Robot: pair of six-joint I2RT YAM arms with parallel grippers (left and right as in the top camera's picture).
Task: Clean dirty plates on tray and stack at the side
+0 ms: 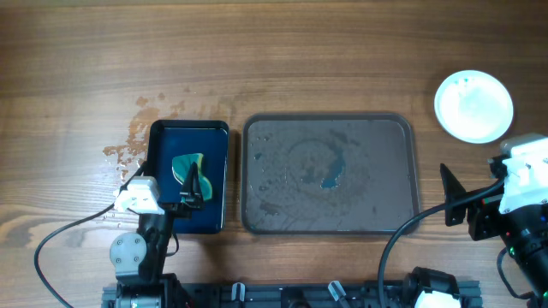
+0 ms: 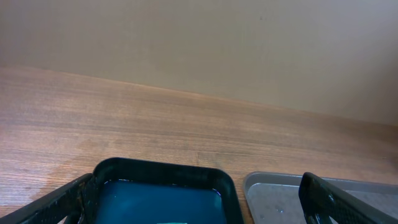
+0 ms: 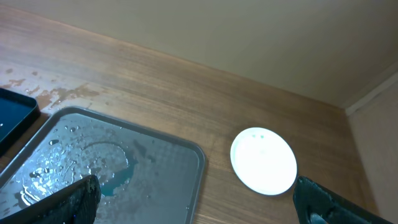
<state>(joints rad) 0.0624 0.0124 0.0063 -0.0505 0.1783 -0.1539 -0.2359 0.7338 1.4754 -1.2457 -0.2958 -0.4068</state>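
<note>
The dark brown-grey tray (image 1: 377, 171) lies mid-table, wet, holding only water drops and a small blue puddle (image 1: 332, 171). A clean-looking white plate (image 1: 473, 105) rests on the wood at the back right, off the tray. The right wrist view shows the same plate (image 3: 263, 160) beyond the tray's corner (image 3: 161, 168). My right gripper (image 1: 451, 195) hovers to the right of the tray, open and empty (image 3: 199, 202). My left gripper (image 1: 195, 181) hangs over the dark blue basin (image 1: 163, 133), open and empty (image 2: 196, 199). In its wrist view the fingers straddle the basin rim (image 2: 161, 171) and the tray edge (image 2: 273, 186).
A green-teal sponge (image 1: 184, 167) lies in the basin's blue water. Splashes darken the wood (image 1: 128, 141) left of the basin. The basin and tray sit close side by side. A basin corner (image 3: 12, 112) shows in the right wrist view.
</note>
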